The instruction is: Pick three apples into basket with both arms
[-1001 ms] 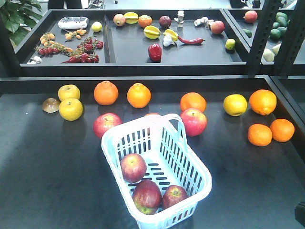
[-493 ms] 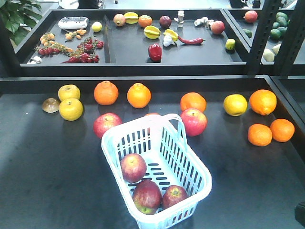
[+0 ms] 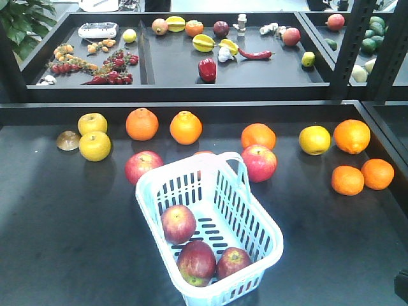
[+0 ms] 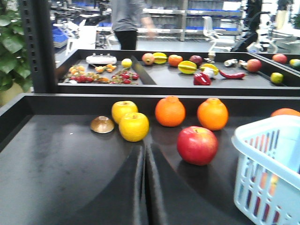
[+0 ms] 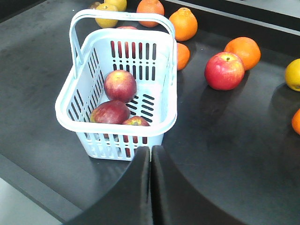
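The pale blue-white basket (image 3: 268, 229) stands near the front of the black table, also seen as basket (image 5: 75, 112) and basket (image 4: 281, 131). Three dark red apples lie inside it: apple (image 3: 178, 224), apple (image 3: 196, 262) and apple (image 3: 233, 262); from the right wrist they show as apple (image 5: 120, 86), apple (image 5: 110, 112) and apple (image 5: 136, 122). My left gripper (image 4: 145, 149) is shut and empty, to the left of the basket. My right gripper (image 5: 150, 149) is shut and empty, well to the right of the basket. Only the right arm shows in the front view, at the bottom-right corner.
Two red apples lie outside the basket, one (image 3: 141, 166) to its left and one (image 3: 259, 162) behind it to the right. Oranges (image 3: 141, 123), yellow fruits (image 3: 94, 145) and a brown cap (image 3: 68, 140) line the back. A raised tray (image 3: 172, 86) holds more produce. A person (image 4: 129, 18) stands beyond.
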Robot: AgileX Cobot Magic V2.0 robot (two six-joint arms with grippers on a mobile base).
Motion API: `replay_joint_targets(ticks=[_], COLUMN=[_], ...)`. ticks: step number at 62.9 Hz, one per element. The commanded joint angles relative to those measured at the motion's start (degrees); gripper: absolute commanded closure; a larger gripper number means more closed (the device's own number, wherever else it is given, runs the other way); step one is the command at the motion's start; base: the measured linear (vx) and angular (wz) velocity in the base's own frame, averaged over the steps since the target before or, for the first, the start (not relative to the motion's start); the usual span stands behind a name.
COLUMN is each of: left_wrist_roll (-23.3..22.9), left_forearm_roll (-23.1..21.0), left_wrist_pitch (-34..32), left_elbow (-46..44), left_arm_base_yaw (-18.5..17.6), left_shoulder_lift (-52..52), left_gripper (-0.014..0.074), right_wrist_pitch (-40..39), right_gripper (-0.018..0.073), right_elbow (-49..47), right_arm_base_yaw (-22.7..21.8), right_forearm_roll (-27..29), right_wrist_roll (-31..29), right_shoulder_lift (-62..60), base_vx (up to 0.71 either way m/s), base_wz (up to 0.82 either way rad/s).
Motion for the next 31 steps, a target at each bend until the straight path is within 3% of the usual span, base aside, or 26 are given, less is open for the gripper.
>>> replay_joint_targets(ticks=[1, 31], left_wrist_roll=[-1.13, -1.35], left_forearm_roll=[-0.47, -0.47], left_wrist_pitch=[-4.53, -4.53], left_elbow=[-0.92, -0.97], left_arm_base_yaw=[1.66, 2.70], left_shoulder_lift=[-0.81, -0.81], left_gripper=[0.0602, 0.0602], right_wrist_pitch=[-4.12, -4.12], right_gripper=[0.0568, 0.0568], right_elbow=[-1.46, -1.46], right_arm_base_yaw=[-0.03, -0.03], right_forearm_roll=[0.26, 0.26], right_wrist_roll=[0.05, 0.05], right_shoulder_lift=[0.55, 0.55], base_vx=[0.00, 0.00], base_wz=[0.00, 0.00])
